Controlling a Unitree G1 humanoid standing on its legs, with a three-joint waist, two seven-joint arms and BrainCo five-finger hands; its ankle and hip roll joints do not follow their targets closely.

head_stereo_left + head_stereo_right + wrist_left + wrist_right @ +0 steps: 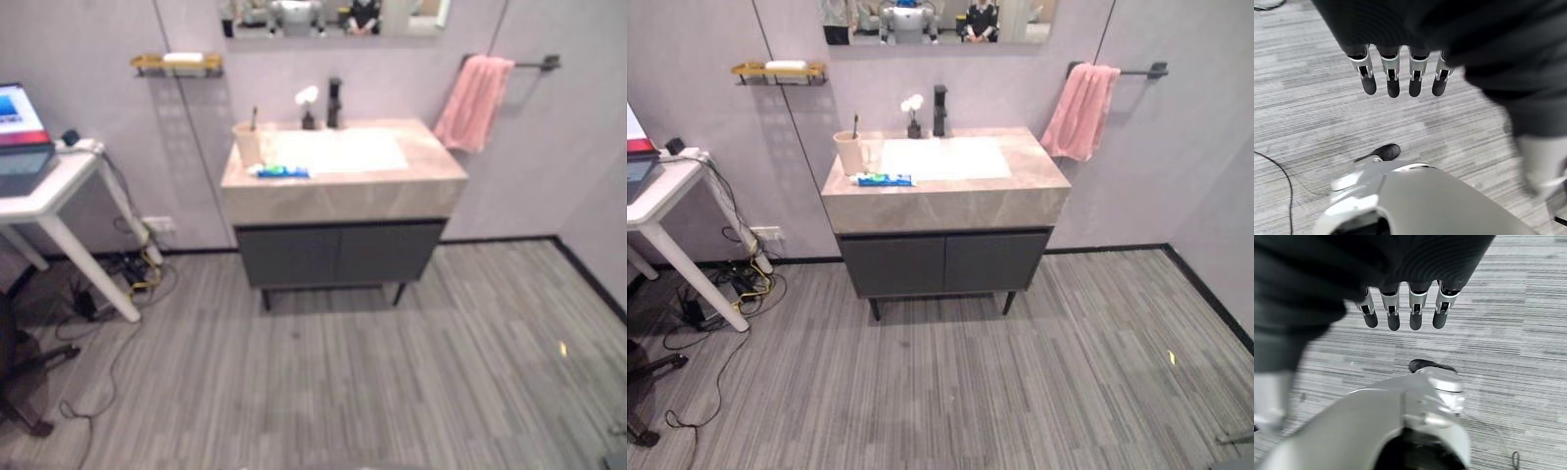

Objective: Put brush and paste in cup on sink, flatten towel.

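Left hand and right hand relaxed, empty, above the floor. On the tabletop: toothpaste at 9 o'clock, toothbrush standing in cup. Pink towel bunched at 2 o'clock.

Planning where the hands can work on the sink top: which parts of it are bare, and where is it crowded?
The counter is bare right of the basin, and along the front edge right of the toothpaste. The left end is crowded: the cup with a brush in it, the toothpaste just before it. Behind the basin stand the faucet and a small flower vase.
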